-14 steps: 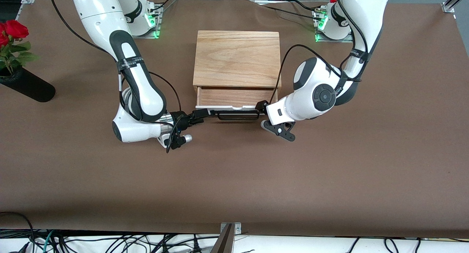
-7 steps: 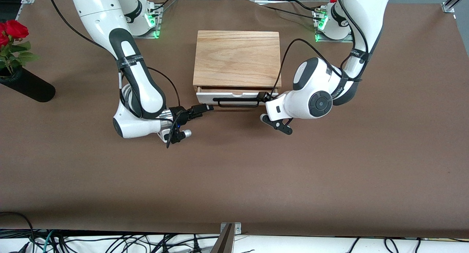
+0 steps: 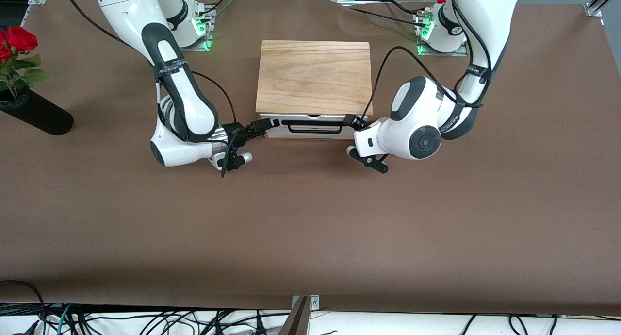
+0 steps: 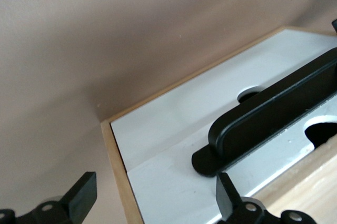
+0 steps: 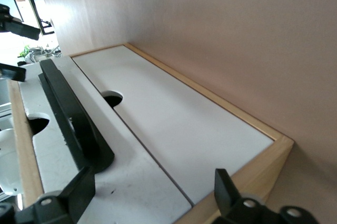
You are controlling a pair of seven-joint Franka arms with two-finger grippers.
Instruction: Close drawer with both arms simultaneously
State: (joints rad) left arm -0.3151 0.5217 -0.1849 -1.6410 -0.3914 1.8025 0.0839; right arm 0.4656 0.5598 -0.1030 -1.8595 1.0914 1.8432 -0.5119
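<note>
The drawer (image 3: pixel 310 131) sits pushed into its wooden box (image 3: pixel 313 77). Only its white front panel and black bar handle (image 3: pixel 313 126) show, with no tray wood visible. My right gripper (image 3: pixel 269 124) is open, low at the panel's end toward the right arm. In the right wrist view (image 5: pixel 152 195) its fingers (image 5: pixel 79 190) straddle the white panel (image 5: pixel 137 182) beside the handle's end (image 5: pixel 79 134). My left gripper (image 3: pixel 352 121) is open at the panel's other end. In the left wrist view (image 4: pixel 155 203) it spans the panel's corner (image 4: pixel 174 182) beside the handle (image 4: pixel 274 124).
A black vase with red roses (image 3: pixel 34 114) lies at the right arm's end of the table. Both arm bases (image 3: pixel 191 24) stand farther from the camera than the box. Brown table covering (image 3: pixel 310 228) stretches nearer the camera.
The drawer has slid from open to fully under the box top. Both grippers moved with its front panel toward the box.
</note>
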